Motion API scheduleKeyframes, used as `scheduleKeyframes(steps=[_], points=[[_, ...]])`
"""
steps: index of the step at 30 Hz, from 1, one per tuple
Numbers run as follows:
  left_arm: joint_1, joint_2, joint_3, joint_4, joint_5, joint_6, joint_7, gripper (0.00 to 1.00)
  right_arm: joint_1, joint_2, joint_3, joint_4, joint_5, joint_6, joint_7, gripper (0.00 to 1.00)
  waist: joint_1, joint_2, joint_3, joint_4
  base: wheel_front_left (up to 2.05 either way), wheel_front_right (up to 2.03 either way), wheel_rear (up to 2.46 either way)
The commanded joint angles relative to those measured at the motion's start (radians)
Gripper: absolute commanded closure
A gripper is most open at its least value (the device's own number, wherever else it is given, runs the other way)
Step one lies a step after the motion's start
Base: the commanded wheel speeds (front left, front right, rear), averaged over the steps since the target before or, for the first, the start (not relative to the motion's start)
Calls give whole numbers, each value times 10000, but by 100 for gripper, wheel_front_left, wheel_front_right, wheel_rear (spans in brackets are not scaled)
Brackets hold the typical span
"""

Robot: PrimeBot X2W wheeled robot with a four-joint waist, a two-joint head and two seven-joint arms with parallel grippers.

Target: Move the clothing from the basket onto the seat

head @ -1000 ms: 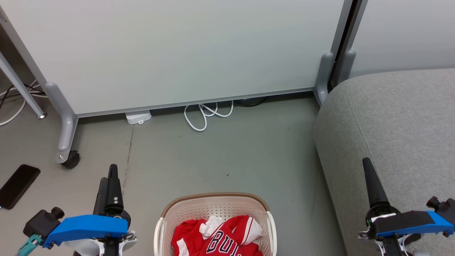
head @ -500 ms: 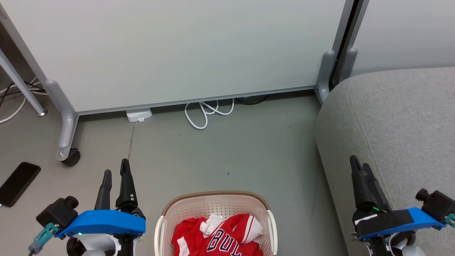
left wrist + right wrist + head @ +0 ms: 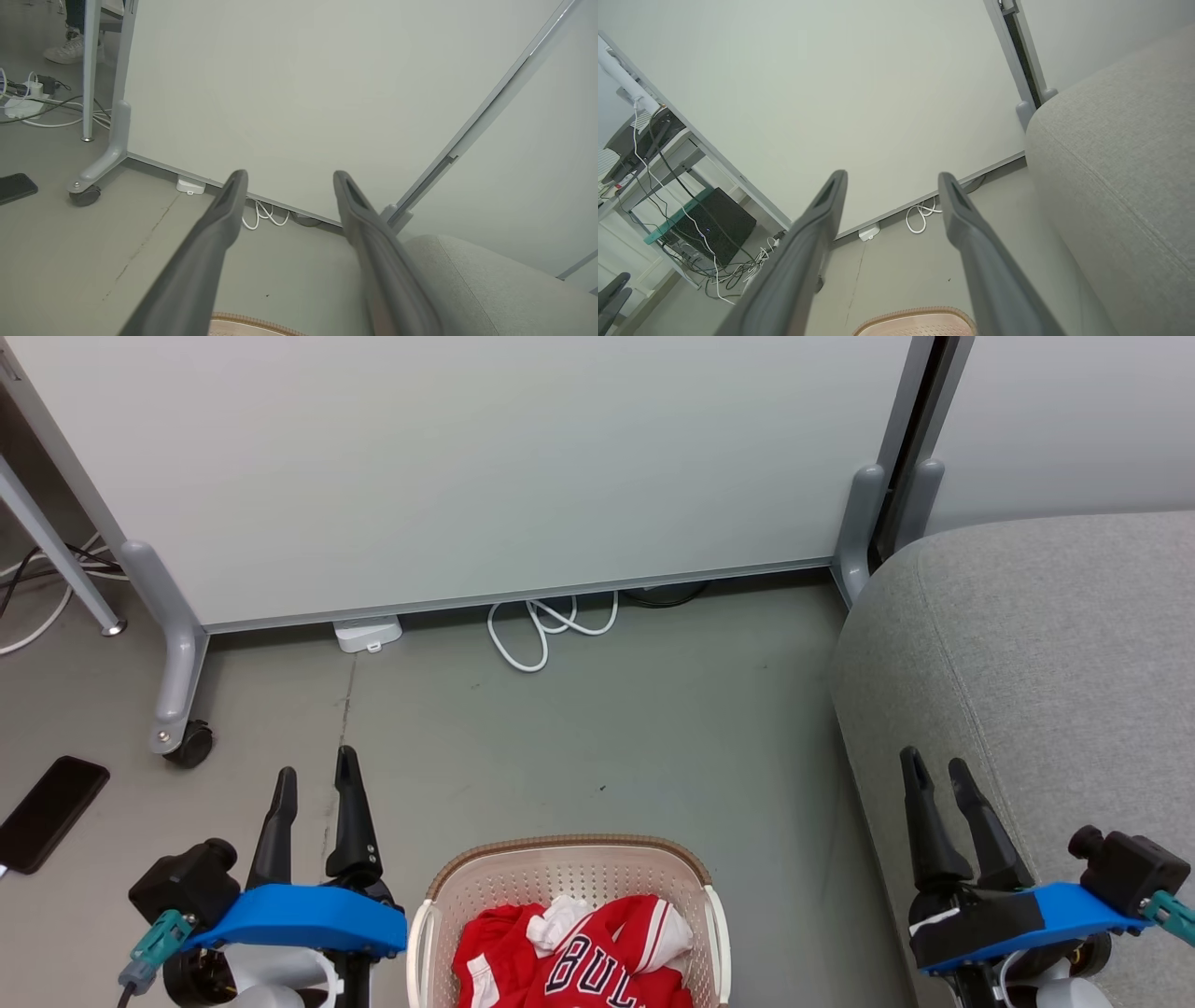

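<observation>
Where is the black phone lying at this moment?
In the head view the black phone lies on the floor at the far left, near the partition's caster wheel and left of the left gripper.

Left gripper (image 3: 317,761) low at left, jaws spread (nothing held), right gripper (image 3: 933,758) likewise parted, both pointing forward

Basket (image 3: 569,846) and clothing (image 3: 495,957) cut off at bottom edge; lettering (image 3: 583,969) partly hidden by folds. Seat (image 3: 1046,644) runs off right and bottom edges, head view.
</observation>
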State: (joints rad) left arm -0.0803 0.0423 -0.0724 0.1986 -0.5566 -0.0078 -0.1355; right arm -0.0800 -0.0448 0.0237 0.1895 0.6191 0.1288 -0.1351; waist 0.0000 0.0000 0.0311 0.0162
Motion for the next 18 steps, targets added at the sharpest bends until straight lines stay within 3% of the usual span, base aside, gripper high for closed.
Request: scheduleKeyframes(steps=[1,18], points=[[-238,83,-52,-79,373,62,-106,0,-263,-61,20,-48,-363,18,-101,0,0,0,1,5,0,0,0],[-235,176,-459,154,2177,231,-531,0,-288,-68,100,182,-2265,22,-520,0,0,0,24,3,0,0,0]])
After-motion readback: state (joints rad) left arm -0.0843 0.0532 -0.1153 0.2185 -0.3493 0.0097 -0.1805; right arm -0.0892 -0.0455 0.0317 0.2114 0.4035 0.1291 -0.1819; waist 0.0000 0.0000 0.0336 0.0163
